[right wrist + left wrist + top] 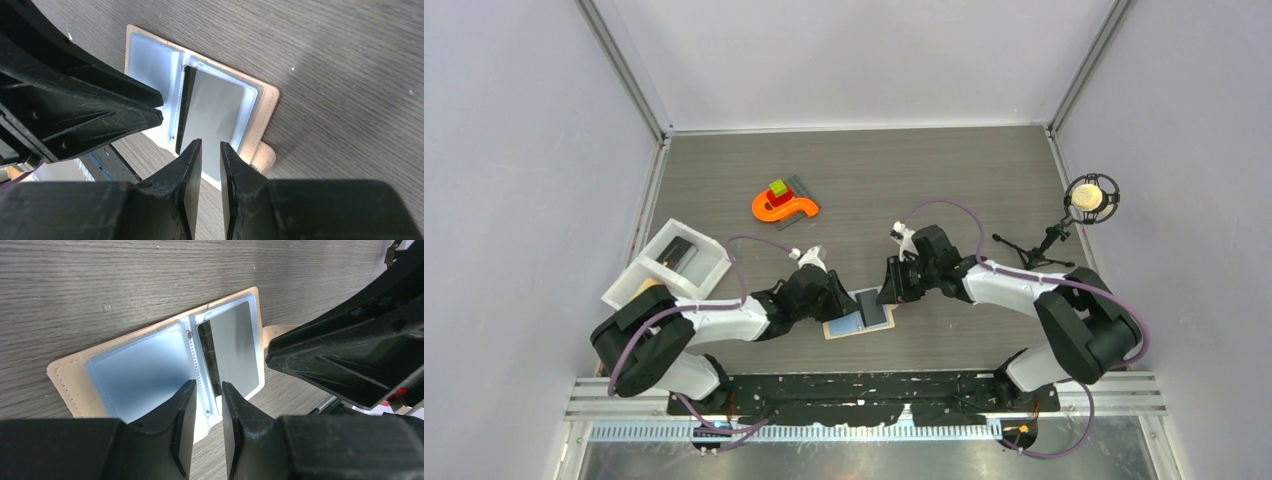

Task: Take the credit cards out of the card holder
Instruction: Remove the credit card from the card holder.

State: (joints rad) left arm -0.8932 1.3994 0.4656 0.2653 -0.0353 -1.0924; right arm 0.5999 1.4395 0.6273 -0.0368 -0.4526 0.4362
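Crowding card holder [70, 385], left gripper [207, 386] and right gripper [209, 145] narrowly apart, credit card [212, 110] contact unclear

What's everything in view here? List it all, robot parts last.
card holder: one, beige, pale blue inside, open on the table between the grippers
card: one, dark grey, in a sleeve of the holder
tray: one, white, left side, with a dark flat item inside
toy: one, orange S-shape carrying red and green blocks, far centre
microphone: one, black, right side
table: one, grey wood
left gripper, right gripper: two, black, narrowly open over the holder
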